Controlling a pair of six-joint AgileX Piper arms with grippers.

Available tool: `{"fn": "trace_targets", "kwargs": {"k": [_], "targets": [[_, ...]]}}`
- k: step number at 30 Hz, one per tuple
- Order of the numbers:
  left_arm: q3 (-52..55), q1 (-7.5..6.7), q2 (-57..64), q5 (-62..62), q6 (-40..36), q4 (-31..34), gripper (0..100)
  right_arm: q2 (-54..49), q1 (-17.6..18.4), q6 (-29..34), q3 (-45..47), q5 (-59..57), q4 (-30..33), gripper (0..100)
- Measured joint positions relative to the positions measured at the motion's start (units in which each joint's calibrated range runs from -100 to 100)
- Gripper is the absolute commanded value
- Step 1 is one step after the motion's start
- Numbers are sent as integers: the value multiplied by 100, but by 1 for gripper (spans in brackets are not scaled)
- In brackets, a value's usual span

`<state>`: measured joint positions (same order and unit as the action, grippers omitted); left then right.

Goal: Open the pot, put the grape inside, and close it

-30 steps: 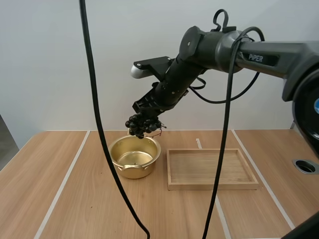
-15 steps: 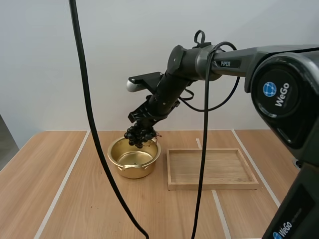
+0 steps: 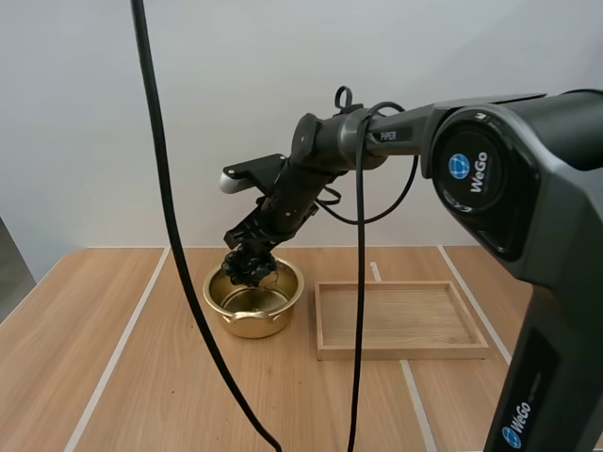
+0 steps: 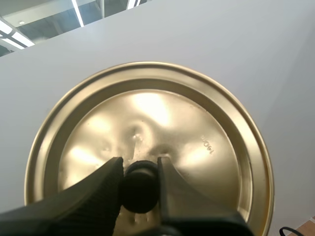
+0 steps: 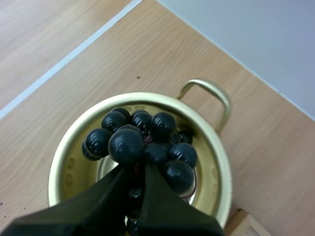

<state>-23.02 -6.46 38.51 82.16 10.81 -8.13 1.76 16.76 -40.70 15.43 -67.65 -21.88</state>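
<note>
My right end effector (image 5: 138, 171) clasps the grape bunch (image 5: 142, 140) at the mouth of the open gold pot (image 3: 252, 325). My left end effector (image 4: 140, 169) grips the lid (image 4: 162, 113) by its knob (image 4: 140, 189). A wooden tray (image 3: 403, 350) sits beside the pot on the tabletop (image 3: 141, 377).

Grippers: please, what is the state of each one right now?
Left gripper: shut on the lid, at its knob.
Right gripper: shut on the grapes, over the pot.

table (image 3: 94, 377): light wood, pale stripes | on it: open pot (image 3: 250, 326) just beside wooden tray (image 3: 405, 353)
</note>
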Motion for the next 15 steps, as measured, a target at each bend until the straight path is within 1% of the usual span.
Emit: {"fn": "trace_targets", "kwargs": {"k": [3,15], "targets": [[0,0,0,63,0,0,0,185,57,-10,0,14,0,0],[0,0,0,118,0,0,0,645,58,-20,-11,-174,90,0]]}}
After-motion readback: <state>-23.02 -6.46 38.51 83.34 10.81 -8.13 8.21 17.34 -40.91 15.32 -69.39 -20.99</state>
